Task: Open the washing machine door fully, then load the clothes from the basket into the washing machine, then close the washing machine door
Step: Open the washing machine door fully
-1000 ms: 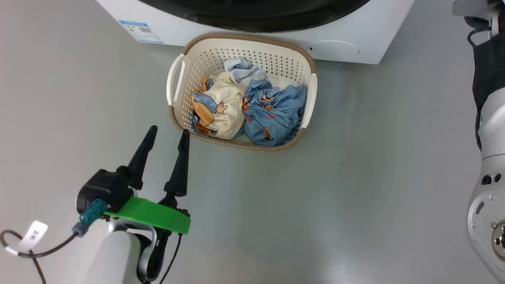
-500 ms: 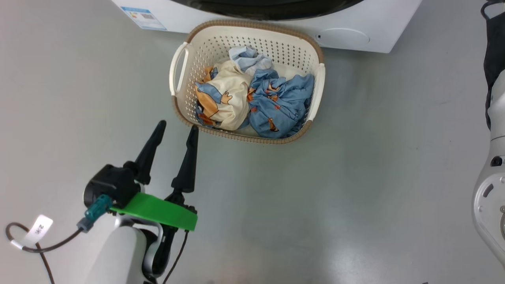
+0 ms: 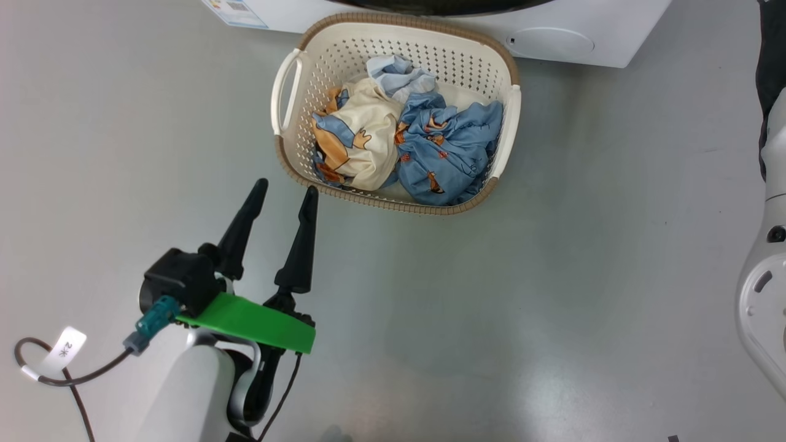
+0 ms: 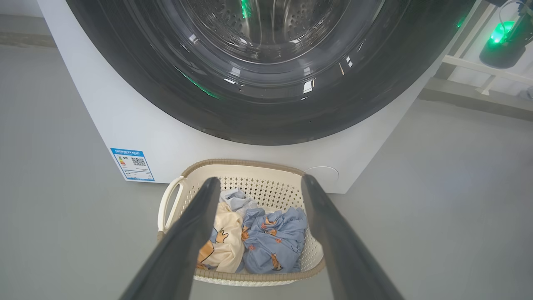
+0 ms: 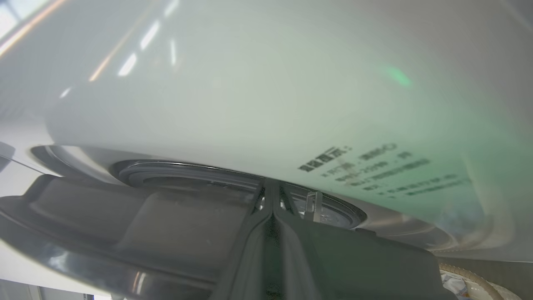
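The cream basket [image 3: 399, 205] stands on the floor against the white washing machine [image 3: 614, 37]. In it lie the clothes: a cream printed piece [image 3: 362, 144], a blue printed one [image 3: 445, 150] and a pale blue one [image 3: 399, 73]. My left gripper [image 3: 286, 188] is open, just short of the basket's near-left corner. In the left wrist view the washing machine door [image 4: 258, 121] rises above the basket [image 4: 250, 164]. My right gripper [image 5: 271, 187] is shut, its tips in a narrow gap between the door's dark rim [image 5: 166, 225] and the machine's white front [image 5: 266, 104].
Grey floor stretches around the basket on the left, right and near sides. A blue label [image 4: 132, 163] marks the machine's lower left. My right arm's pale forearm [image 3: 764, 288] stands at the right edge. A tagged cable [image 3: 61, 350] trails from my left arm.
The head camera has shifted, so the basket and machine now sit higher and further right in its picture. My left gripper stays open near the basket's corner.
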Robot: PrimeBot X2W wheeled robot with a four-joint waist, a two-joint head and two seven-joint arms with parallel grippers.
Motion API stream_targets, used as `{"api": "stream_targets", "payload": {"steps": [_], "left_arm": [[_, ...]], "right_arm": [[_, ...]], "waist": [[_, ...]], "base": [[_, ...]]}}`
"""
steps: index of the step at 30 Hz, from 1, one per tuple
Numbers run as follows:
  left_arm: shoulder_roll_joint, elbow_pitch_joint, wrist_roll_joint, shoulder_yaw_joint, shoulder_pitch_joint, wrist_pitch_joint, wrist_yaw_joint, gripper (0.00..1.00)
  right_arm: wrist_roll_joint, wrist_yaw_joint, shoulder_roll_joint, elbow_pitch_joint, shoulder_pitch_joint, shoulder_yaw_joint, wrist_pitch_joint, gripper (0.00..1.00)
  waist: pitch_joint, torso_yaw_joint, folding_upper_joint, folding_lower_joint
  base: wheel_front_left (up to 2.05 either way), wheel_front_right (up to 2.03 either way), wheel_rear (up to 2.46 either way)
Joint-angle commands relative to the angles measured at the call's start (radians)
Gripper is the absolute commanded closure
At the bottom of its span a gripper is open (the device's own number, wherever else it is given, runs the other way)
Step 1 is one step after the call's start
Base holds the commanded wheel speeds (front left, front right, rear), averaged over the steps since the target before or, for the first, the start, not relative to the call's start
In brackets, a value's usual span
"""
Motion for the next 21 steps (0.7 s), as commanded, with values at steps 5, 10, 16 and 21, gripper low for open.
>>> {"api": "stream_targets", "payload": {"steps": [5,10,16,21], "left_arm": [[0.025,-0.029,-0.008,0.029,-0.015,-0.006,-0.002,0.0],[0.024,-0.039,-0.008,0.035,-0.013,-0.006,-0.002,0.0],[0.024,-0.056,0.0,0.036,-0.013,-0.006,-0.002,0.0],[0.024,-0.066,0.012,0.039,-0.007,-0.006,-0.002,0.0]], "right_arm": [[0.002,0.01,0.043,-0.007,-0.023,0.005,0.103,1.0],[0.018,0.01,0.044,-0.021,-0.001,-0.008,0.202,1.0],[0.051,0.01,0.046,-0.043,0.036,-0.027,0.345,1.0],[0.078,0.01,0.048,-0.07,0.067,-0.049,0.477,1.0]], "waist": [[-0.005,0.001,-0.0001,0.0],[-0.013,-0.008,-0.0001,0.0],[-0.022,-0.02,-0.0001,0.0],[-0.041,-0.027,-0.0001,0.0]], "base": [[0.0,0.0,0.0],[0.0,0.0,0.0],[0.0,0.0,0.0],[0.0,0.0,0.0]]}}
